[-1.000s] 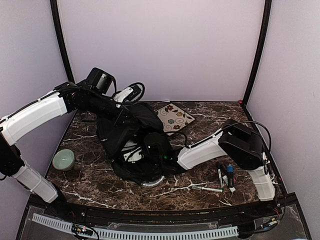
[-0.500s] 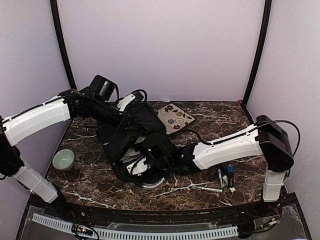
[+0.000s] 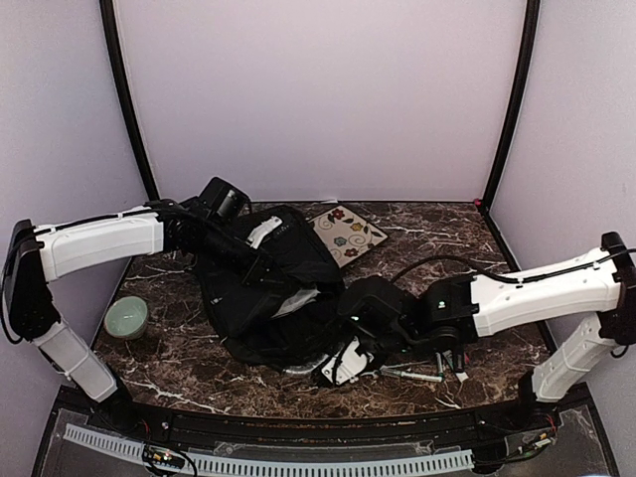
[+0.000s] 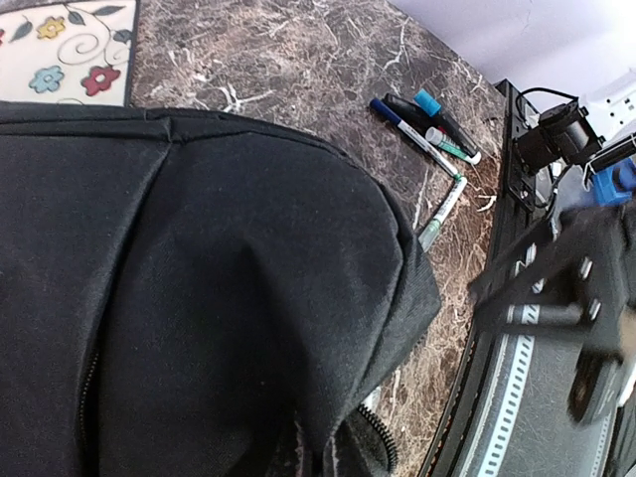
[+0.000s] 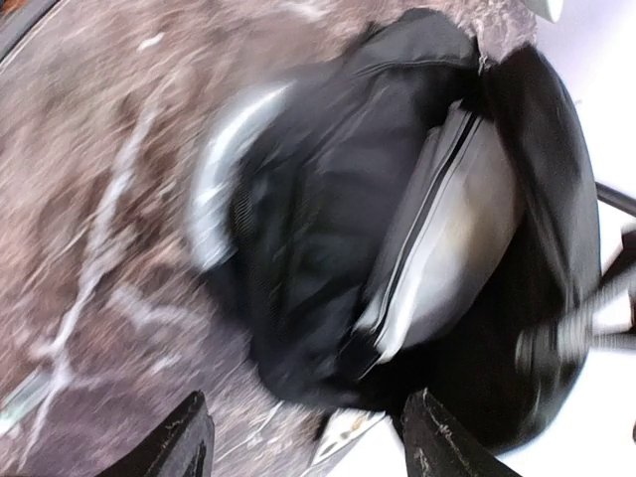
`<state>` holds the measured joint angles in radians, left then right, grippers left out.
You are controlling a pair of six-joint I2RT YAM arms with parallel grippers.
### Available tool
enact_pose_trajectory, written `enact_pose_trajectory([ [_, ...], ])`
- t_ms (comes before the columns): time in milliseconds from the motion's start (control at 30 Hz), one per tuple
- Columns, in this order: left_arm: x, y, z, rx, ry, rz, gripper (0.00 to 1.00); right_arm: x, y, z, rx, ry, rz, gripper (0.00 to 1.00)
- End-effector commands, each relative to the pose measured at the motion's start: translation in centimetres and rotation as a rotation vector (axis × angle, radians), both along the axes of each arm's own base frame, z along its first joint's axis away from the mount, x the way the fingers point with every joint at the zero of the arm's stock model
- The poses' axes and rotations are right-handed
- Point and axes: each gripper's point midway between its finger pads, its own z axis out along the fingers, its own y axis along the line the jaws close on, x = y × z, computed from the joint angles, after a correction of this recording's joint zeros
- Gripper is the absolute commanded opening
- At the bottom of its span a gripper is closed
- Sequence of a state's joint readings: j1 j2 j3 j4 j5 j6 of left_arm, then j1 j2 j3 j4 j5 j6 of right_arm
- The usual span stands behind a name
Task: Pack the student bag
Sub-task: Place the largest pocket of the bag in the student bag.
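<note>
Looks like the loading step to me. On the desk (image 3: pixel 417 238) the student bag (image 3: pixel 248 308) lies slumped in the middle, mouth gaping. Left fingers (image 3: pixel 260 266) are pinched tight on its far flap; right fingers (image 5: pixel 189 442) hang spread and empty beside its near right side. Next grab is probably the notebook (image 3: pixel 348 235) or the markers (image 3: pixel 442 363), and it calls for a clean pinch.

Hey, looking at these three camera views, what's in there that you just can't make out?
- Left gripper: fingertips buried in the student bag fabric in the top view, and only just in view at the bottom edge of the left wrist frame.
- Pale flat item inside the bag: in the right wrist view, motion blur hides what it is.
- Markers: in the top view, labels too small to read.
</note>
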<state>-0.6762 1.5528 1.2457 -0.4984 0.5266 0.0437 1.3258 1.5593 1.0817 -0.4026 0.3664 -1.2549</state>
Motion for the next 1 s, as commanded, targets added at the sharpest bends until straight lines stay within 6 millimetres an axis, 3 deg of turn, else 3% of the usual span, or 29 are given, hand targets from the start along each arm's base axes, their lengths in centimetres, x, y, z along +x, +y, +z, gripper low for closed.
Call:
enact_pose_trajectory([
  [0, 0.2, -0.2, -1.3, -0.040, 0.013, 0.017, 0.00, 1.9, -4.8, 0.2, -0.011, 0.009, -0.090, 0.66],
  [200, -0.3, -0.4, -4.4, -0.041, 0.076, 0.016, 0.01, 9.0, -10.2, 0.4, -0.011, 0.011, -0.329, 0.66],
  [333, -0.2, -0.2, -6.7, 0.007, 0.108, 0.021, 0.03, 13.2, -12.6, 0.0, -0.019, 0.016, -0.458, 0.66],
  [433, 0.0, -0.6, -6.5, 0.000, 0.111, 0.008, 0.05, 15.9, -14.2, -0.5, -0.038, 0.028, -0.539, 0.66],
  [533, 0.4, -1.3, -4.5, -0.019, 0.105, -0.016, 0.07, 17.3, -14.5, -0.9, -0.058, 0.040, -0.569, 0.66],
  [633, 1.0, -1.2, -2.2, -0.009, 0.057, -0.013, 0.18, 17.6, -14.2, -1.7, -0.091, 0.059, -0.568, 0.66],
  [667, 1.4, -0.8, -1.5, 0.006, 0.026, 0.006, 0.23, 18.2, -13.6, -0.5, -0.067, 0.045, -0.568, 0.66],
  [800, 1.4, 1.5, 0.1, 0.018, -0.065, 0.111, 0.44, 19.0, -12.9, 0.5, -0.048, 0.034, -0.569, 0.66],
  [833, 1.2, 2.2, 0.3, 0.015, -0.079, 0.150, 0.46, 11.9, -4.8, 0.4, 0.213, 0.475, -0.183, 0.68],
  [867, 0.9, 3.0, 0.6, 0.008, -0.082, 0.190, 0.48, 10.1, -3.3, 1.3, 0.274, 0.569, -0.090, 0.63],
  [900, 0.5, 3.7, 0.8, 0.002, -0.077, 0.229, 0.49, 9.7, -2.9, 1.8, 0.477, 1.000, -0.660, 0.63],
  [967, -0.8, 4.9, 1.3, -0.022, -0.068, 0.278, 0.50, 9.0, -2.4, 2.5, 0.503, 1.059, -0.648, 0.63],
])
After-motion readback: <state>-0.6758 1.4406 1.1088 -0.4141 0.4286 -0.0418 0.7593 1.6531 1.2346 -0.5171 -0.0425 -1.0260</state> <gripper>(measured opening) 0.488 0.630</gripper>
